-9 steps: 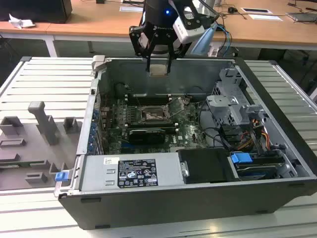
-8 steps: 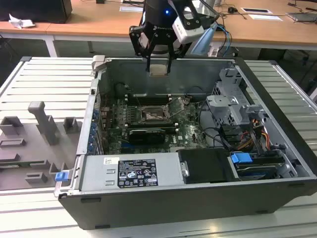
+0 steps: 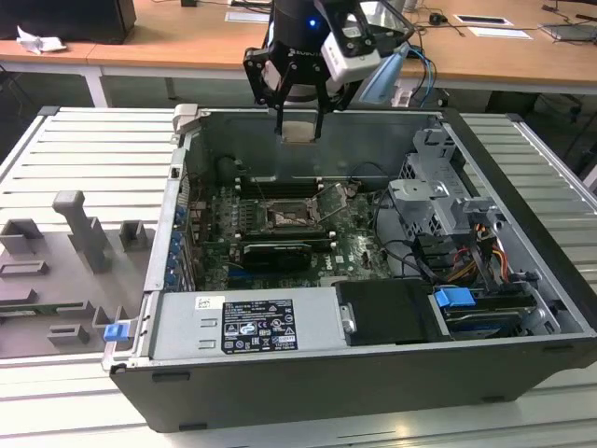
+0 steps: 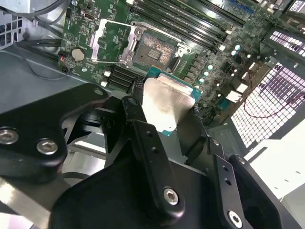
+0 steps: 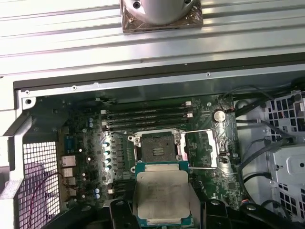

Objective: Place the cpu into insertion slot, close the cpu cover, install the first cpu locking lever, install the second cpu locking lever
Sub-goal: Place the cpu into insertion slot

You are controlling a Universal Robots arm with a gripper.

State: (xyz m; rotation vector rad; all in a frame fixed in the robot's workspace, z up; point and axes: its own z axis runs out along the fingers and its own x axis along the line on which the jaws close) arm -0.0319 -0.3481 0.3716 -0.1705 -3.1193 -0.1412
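So the gripper was pinched on the cpu, holding it flat between its fingers above the open computer case, and the socket sat bare well below it, its cover flipped open alongside.

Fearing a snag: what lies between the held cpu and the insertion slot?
Nothing: the first wrist view shows bare space from cpu to open insertion slot.

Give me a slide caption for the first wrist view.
Claw grips the cpu over the computer case, insertion slot empty, cpu cover open.
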